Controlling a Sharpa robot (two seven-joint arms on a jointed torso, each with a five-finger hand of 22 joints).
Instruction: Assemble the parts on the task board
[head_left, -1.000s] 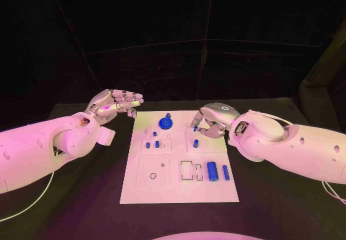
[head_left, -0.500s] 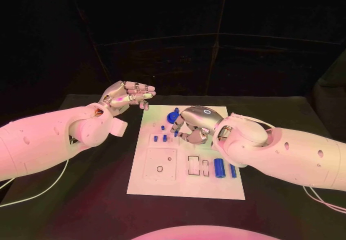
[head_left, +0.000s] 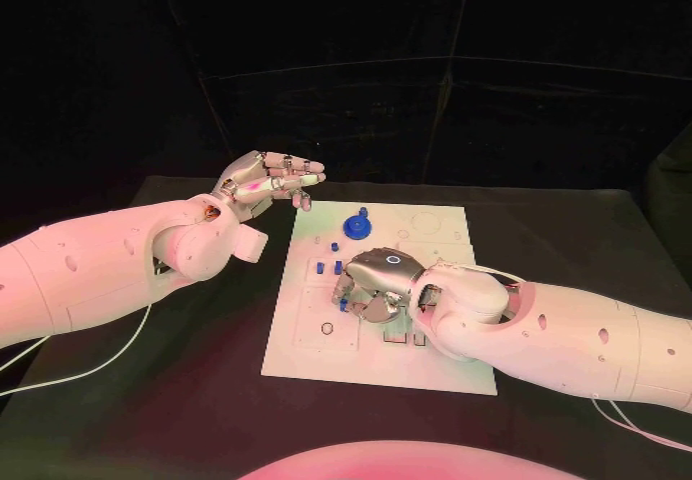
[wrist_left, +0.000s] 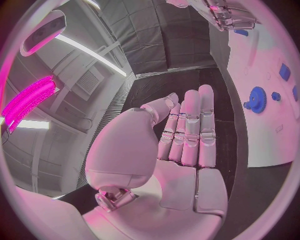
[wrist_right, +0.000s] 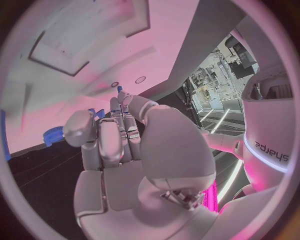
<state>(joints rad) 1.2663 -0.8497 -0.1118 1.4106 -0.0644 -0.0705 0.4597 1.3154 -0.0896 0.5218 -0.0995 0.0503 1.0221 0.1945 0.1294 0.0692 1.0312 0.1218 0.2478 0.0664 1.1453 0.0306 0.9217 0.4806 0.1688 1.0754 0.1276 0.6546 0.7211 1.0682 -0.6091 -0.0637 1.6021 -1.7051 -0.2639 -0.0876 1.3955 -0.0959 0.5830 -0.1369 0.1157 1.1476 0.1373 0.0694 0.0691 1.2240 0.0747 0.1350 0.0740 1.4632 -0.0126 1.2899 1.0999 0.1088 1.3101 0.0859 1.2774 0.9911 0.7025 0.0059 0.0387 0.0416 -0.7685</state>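
The white task board (head_left: 433, 225) lies in the middle of the table. A blue gear (head_left: 359, 228) stands near its far end, with small blue pegs (head_left: 317, 267) just nearer. My right hand (head_left: 378, 285) hovers low over the board's middle, fingers curled down. In the right wrist view a small blue peg (wrist_right: 119, 89) pokes out where the thumb meets a finger of that hand (wrist_right: 125, 150), with the gear (wrist_right: 53, 135) beyond. My left hand (head_left: 267, 180) is raised beside the board's far left corner. Its fingers (wrist_left: 187, 125) lie straight and together, holding nothing.
Shallow recesses (head_left: 404, 338) sit at the board's near end, partly hidden by my right forearm (head_left: 548, 335). A square recess (wrist_right: 81, 45) and small holes (wrist_right: 140, 79) mark the board under my right hand. Black table (head_left: 188, 400) surrounds the board.
My right hand has moved from the board's far right side across to its middle, nearer to me. The camera has shifted. My left hand stays raised by the far left corner.
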